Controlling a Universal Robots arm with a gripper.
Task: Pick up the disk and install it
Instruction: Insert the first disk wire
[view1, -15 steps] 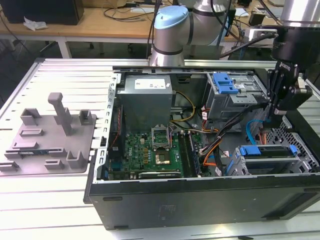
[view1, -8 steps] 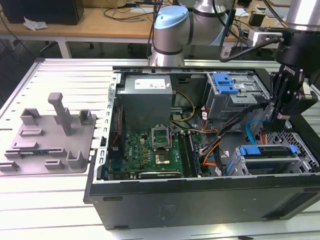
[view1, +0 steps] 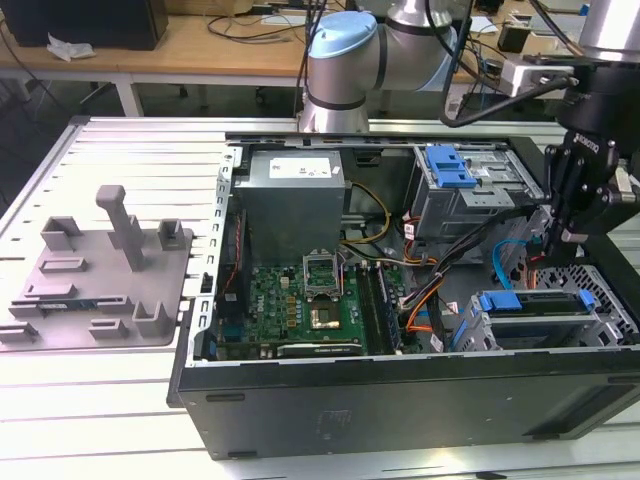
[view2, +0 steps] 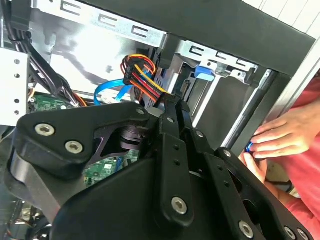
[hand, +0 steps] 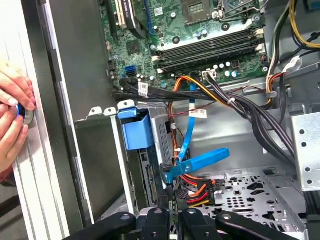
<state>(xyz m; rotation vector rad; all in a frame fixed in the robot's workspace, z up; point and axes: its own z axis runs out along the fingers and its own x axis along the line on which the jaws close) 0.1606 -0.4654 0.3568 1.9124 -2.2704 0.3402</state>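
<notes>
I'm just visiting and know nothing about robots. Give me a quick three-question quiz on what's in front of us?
1. True or false: the grey stand sits inside the computer case.
2. The gripper hangs over the case at the exterior view's: A) left, B) right, C) middle.
3. Fill in: in the first wrist view, a person's hand rests ___ the case.
Key: 1 false; 2 B; 3 outside.

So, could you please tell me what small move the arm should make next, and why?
Probably pause. A person's hands rest well outside the wall of the black computer case, away from the black gripper, but the gripper sits at the red, orange and yellow cables near the blue-bracketed silver disk, so moving now seems risky.
</notes>
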